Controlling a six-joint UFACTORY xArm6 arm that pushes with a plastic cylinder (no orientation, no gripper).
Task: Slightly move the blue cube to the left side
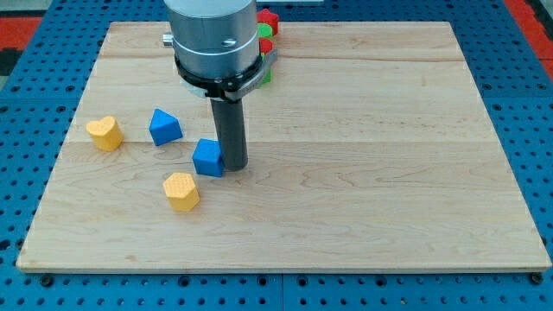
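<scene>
On a wooden surface (363,130), my tip (234,166) sits touching the right side of the blue cube (207,158), w/ the rod upright above it. The tool is a plain rod: no jaws, holding nothing. Relative to the cube: a blue wedge-like block (164,127) lies up-left, a yellow heart block (104,133) farther left, a yellow hexagonal block (181,191) just below-left. Red (269,19) & green blocks (267,34) peek out behind the arm, shapes hidden, toward the view's top.
</scene>
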